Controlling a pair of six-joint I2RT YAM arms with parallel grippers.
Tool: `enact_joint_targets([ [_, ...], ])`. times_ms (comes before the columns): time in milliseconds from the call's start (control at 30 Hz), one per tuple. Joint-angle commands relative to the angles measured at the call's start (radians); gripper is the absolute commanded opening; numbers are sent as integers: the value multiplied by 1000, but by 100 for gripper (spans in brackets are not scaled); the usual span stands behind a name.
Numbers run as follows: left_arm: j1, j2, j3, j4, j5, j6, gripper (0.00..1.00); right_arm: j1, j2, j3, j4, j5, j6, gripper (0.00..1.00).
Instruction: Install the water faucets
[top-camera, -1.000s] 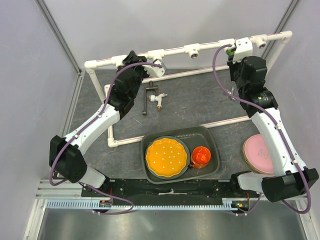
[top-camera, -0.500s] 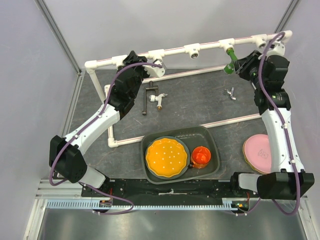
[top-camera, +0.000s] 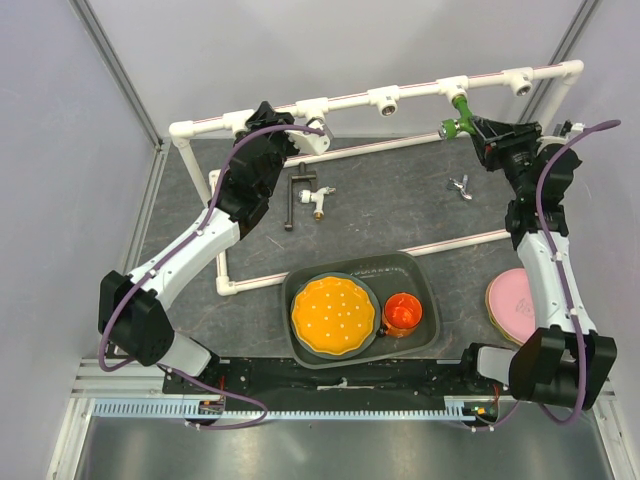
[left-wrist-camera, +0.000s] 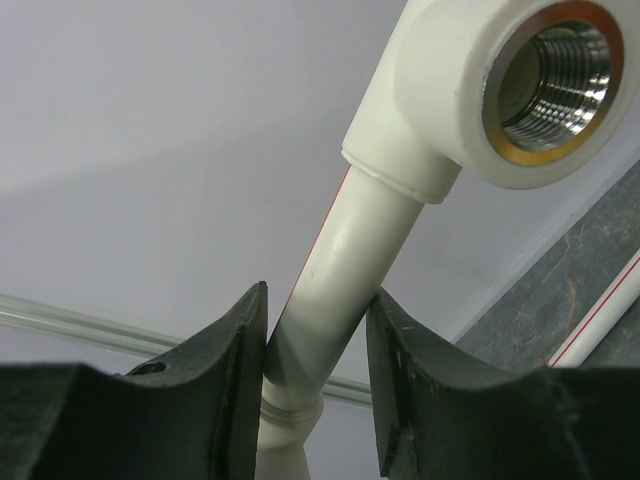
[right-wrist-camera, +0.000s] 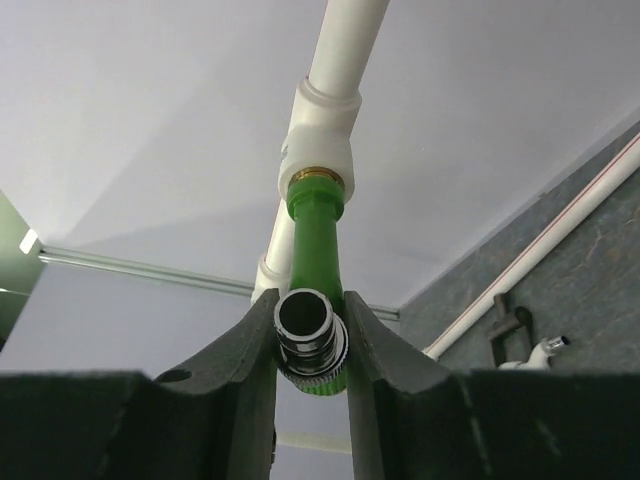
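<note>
A: Item 1, green faucet (right-wrist-camera: 318, 235). Location?
B: Threaded end sits in a white tee socket (top-camera: 452, 88) on the top rail of the PVC pipe frame (top-camera: 350, 101), far side of the table (top-camera: 400, 205). Spout runs out from the tee toward the near side, round silver tip at its free end. Open brass-lined tees on either side, same rail.
A: R arm?
B: Right gripper (right-wrist-camera: 308, 312) clamped on the green faucet, one finger each side of the spout at the silver tip, both touching.
A: Item 2?
B: Black-handled faucet (top-camera: 305, 194), lying flat on the table inside the frame, left of centre. Black handle to the left, white-&-brass body to the right. Well apart from both grippers.
A: Item 3?
B: Silvery faucet (top-camera: 460, 187), tiny, on the table inside the frame, right side, near the R arm & nearer to us than the green one. Too small for detail.
A: L arm?
B: Left gripper (left-wrist-camera: 318, 300) closed round a white pipe of the frame at the rail's left part, fingers pressed to both sides. Just above the fingers, a threaded fitting (left-wrist-camera: 440, 95) w/ open metal mouth.
A: Misc.?
B: Dark tray (top-camera: 425, 275), near edge, centre. Holds orange plate (top-camera: 335, 316) + orange cup (top-camera: 403, 313) side by side, cup on the right. Pink plate (top-camera: 515, 305) on the table right of the tray, partly behind the R arm.
</note>
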Motion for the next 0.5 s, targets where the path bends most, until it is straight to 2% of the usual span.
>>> enact_joint_targets([
  [0,-46,-29,-6,-24,35,-122,2,4,9,11,214,14,142,43],
  [67,-46,-29,-6,-24,35,-122,2,1,-15,25,177,20,66,60],
  [100,-46,-29,-6,-24,35,-120,2,-2,-25,47,127,20,25,77],
  [133,-46,-28,-6,-26,35,-122,2,-5,-40,66,86,26,-82,83],
  [200,-46,-28,-6,-26,35,-120,2,-8,-57,126,-37,40,-189,97],
  [333,-46,-26,-4,-26,38,-122,2,-8,-101,207,-214,81,-460,98],
  [367,-46,-26,-4,-29,38,-122,2,-8,-108,225,-243,115,-571,98],
  [400,-47,-26,-6,-29,38,-122,2,-8,-115,264,-336,139,-629,98],
  [467,-47,-28,-4,-29,38,-120,2,-5,-140,298,-407,188,-747,98],
])
